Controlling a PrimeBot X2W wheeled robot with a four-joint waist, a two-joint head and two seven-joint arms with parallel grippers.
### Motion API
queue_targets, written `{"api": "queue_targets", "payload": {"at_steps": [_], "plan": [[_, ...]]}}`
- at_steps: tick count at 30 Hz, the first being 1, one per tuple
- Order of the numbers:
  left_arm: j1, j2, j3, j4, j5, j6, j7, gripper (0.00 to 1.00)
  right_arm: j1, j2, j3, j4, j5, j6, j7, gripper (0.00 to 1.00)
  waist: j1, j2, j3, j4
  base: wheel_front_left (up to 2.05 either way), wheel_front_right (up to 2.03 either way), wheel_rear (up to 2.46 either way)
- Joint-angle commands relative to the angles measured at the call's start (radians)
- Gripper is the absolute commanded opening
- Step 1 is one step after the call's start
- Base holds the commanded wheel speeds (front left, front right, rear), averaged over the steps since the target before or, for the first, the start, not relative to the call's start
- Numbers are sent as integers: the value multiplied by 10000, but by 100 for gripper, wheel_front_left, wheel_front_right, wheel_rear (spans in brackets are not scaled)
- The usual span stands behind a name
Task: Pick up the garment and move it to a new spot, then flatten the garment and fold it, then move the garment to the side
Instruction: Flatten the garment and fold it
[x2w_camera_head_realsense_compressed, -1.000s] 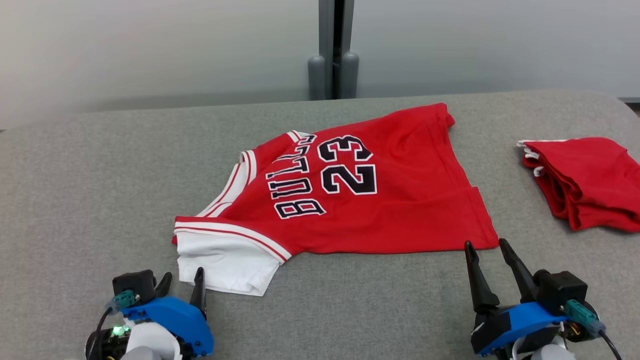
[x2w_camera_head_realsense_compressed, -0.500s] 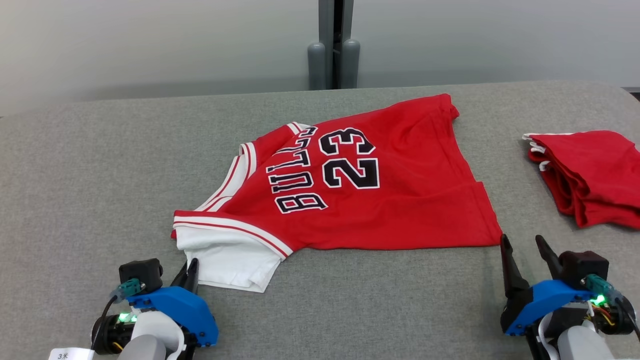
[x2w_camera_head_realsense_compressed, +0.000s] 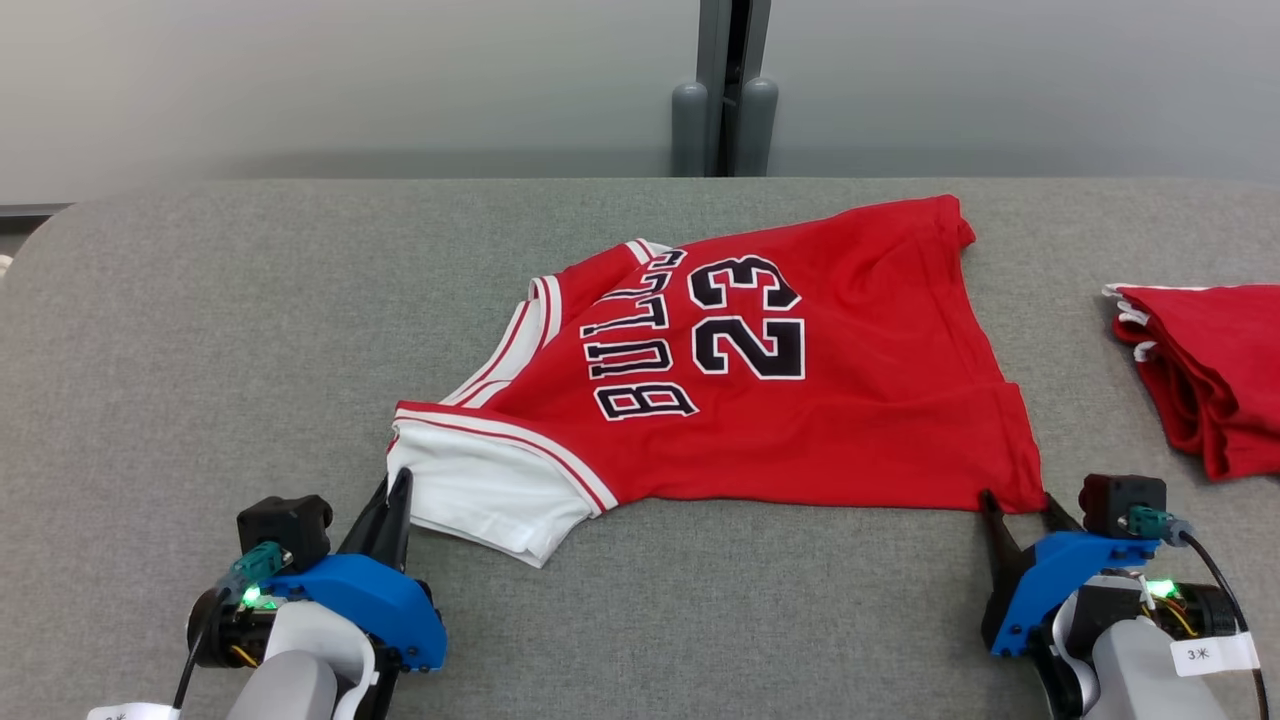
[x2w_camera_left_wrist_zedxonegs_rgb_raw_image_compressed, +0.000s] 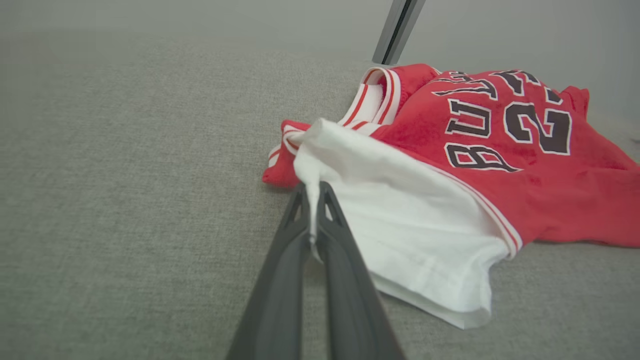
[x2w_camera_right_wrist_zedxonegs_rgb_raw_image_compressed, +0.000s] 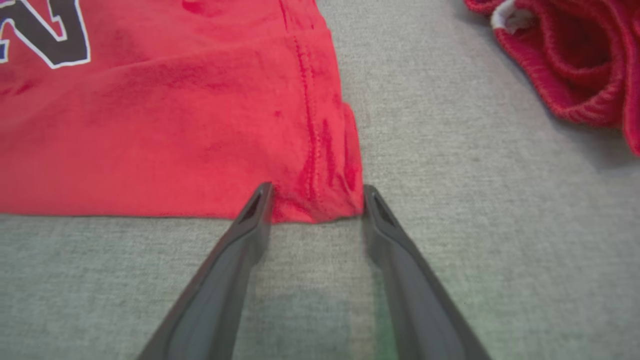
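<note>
Head view, near edge of the grey table (x2w_camera_head_realsense_compressed: 200, 350): the left gripper (x2w_camera_head_realsense_compressed: 395, 492) has its fingers clenched on the white sleeve (x2w_camera_head_realsense_compressed: 490, 490) of the red jersey (x2w_camera_head_realsense_compressed: 760, 400), and the left wrist view shows a pinch of cloth trapped between them. At the opposite near corner the right gripper (x2w_camera_head_realsense_compressed: 1020, 505) stands with fingers spread. They straddle the hem corner but have not closed on it.

The jersey lies mid-table, number side up, collar toward the robot's left, its body largely flat with minor creases. The step in hand appears to be securing both near corners for the lift. It would go best if the right fingers eased further over the hem to catch every layer before closing. Both arms should then rise together, keeping the near edge taut.

Bare table opens wide to the left and beyond the jersey. To the right a folded red garment (x2w_camera_head_realsense_compressed: 1210, 370) sits apart, limiting drift that way. A grey post (x2w_camera_head_realsense_compressed: 725, 90) stands past the far edge.
</note>
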Motion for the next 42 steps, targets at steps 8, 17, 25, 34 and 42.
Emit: {"api": "queue_targets", "payload": {"at_steps": [8,17,25,34,42], "plan": [[410,149,62,-1278,-264,-19,117,0,-380,-106,819,127,1133,1,-627,0,-1,0,-359,-148,0,0,0],[265,152,462,-3823,-1999,-186,719,0,-527,-833,1793,-2081,2103,1,-1195,0,-1,0,-1067,-538,0,0,0],[-808,785,992,-7243,-2618,-65,1457,0,-11,-1447,1581,-6304,2435,1,-262,0,-1,0,-1562,-850,0,0,0],[-3359,1899,1109,-10332,-1929,181,3008,0,687,-1402,428,-11769,2445,1,1993,0,-1,0,-1582,-1097,0,0,0],[-5227,2103,775,-10112,-2381,207,4357,0,576,-1075,105,-13352,2919,1,3270,0,-1,0,-657,-1240,0,0,0]]}}
